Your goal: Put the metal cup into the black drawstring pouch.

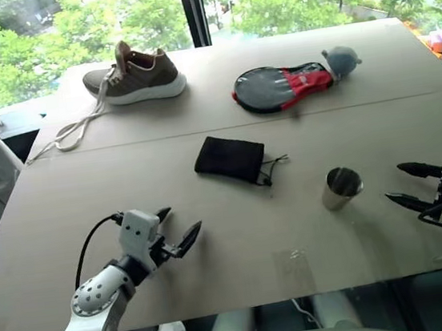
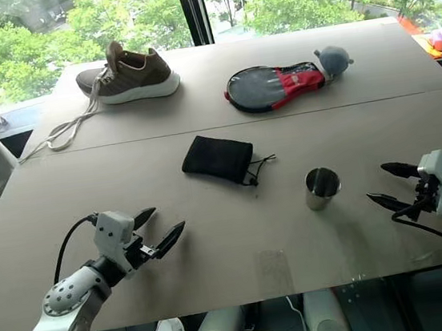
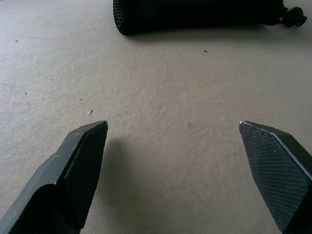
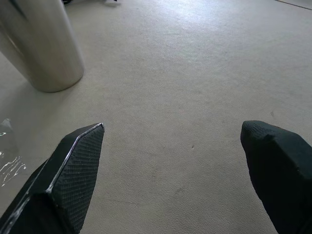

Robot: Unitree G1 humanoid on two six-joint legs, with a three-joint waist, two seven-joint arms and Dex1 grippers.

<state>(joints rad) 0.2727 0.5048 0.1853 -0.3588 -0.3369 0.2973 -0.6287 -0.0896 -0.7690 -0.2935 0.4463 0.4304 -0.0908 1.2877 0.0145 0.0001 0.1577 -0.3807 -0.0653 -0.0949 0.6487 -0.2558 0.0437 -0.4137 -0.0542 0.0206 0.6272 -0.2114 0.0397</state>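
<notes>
metal cup (image 1: 341, 187) upright on table (image 1: 215, 247), mouth up, nothing seen inside, black drawstring pouch (image 1: 230, 159) flat, apart, left gripper (image 1: 176, 229) and right gripper (image 1: 405, 185) both spread wide, empty

I can read no text, label, brand or number anywhere here, not on the sneaker (image 1: 136, 76) nor on the metal cup (image 1: 341, 188).

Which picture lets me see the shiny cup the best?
The left eye view. There the whole metal cup stands upright on the table, and you can see its open mouth. The right eye view shows the same. The right wrist view has just part of its shiny side, cut off at the edge.
</notes>
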